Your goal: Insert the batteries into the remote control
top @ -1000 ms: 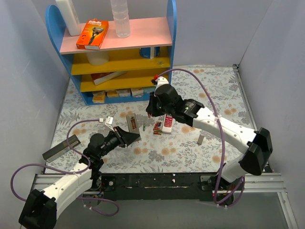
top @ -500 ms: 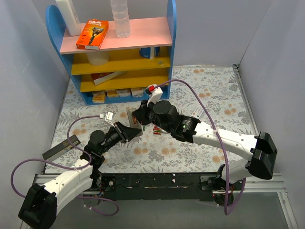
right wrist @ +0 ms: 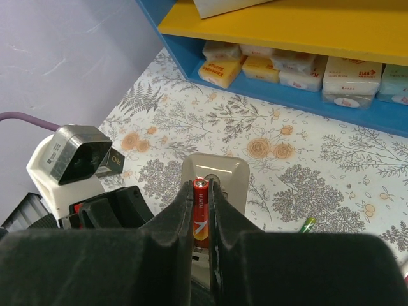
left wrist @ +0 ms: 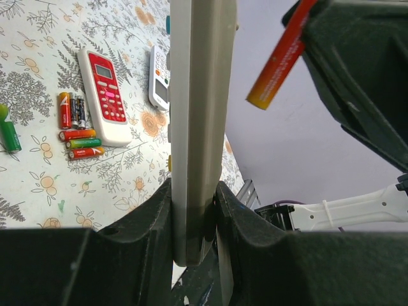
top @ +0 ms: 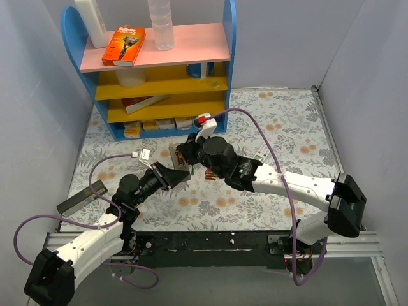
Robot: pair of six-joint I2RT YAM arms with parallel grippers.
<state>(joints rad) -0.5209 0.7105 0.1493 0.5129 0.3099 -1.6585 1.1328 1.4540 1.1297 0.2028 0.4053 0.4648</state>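
Note:
My left gripper [left wrist: 194, 210] is shut on the remote control [left wrist: 197, 127], holding the white remote on edge above the table. In the top view that left gripper [top: 173, 177] sits left of centre, and my right gripper [top: 189, 154] hovers right at the remote control [top: 176, 159]. The right gripper [right wrist: 203, 191] is shut on a red battery [right wrist: 201, 213], held just over the remote control's [right wrist: 217, 169] open battery compartment. The same battery [left wrist: 280, 57] hangs tilted beside the remote in the left wrist view. Several loose batteries [left wrist: 76, 134] lie on the cloth.
A red-and-white remote [left wrist: 105, 95] and another white remote [left wrist: 159, 80] lie by the loose batteries. A green battery [right wrist: 307, 223] lies apart. The blue shelf unit [top: 159, 76] stands at the back left. A dark oblong object [top: 83, 197] rests near the left edge.
My right arm swung left from above the loose batteries to the remote held by the left gripper, carrying the red battery. In the last half second it barely moved.

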